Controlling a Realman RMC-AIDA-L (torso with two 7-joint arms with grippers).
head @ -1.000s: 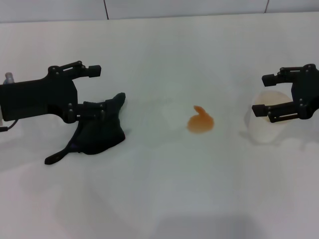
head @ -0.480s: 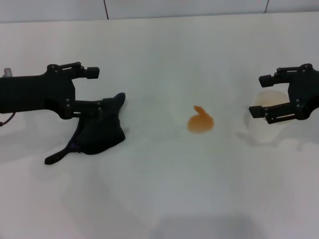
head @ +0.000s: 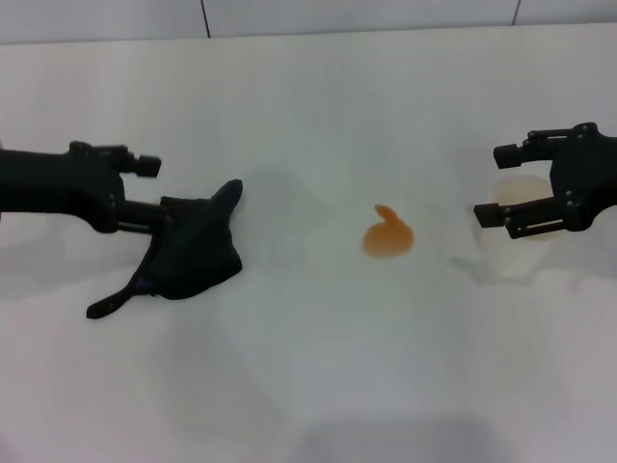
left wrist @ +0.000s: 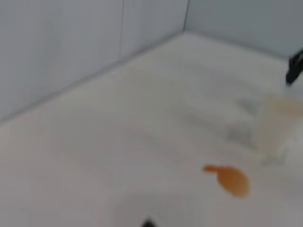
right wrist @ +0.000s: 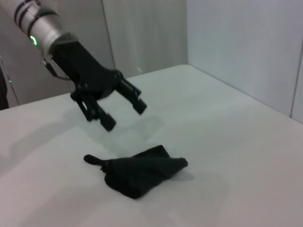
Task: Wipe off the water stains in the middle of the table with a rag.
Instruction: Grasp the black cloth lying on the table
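The left claw [head: 154, 193], spread open, has moved down toward the rag [head: 193, 253] (ungrasped on the desk [head: 308, 367]); the water stains [head: 388, 235] remain. The right claw [head: 511, 185] hangs open.

Soft, even light is falling from overhead, washing the broad, smooth white table [head: 308, 106] almost flat, with no hard glare showing. The crumpled dark green-black cloth rag [right wrist: 139, 172] is casting only a faint grey shadow beside itself, and the black left gripper [right wrist: 120, 106], hanging open above it, is throwing a pale smudge. From the left wrist everything is looking blurred, the small orange translucent liquid blot [left wrist: 229, 178] smeared at its edges.
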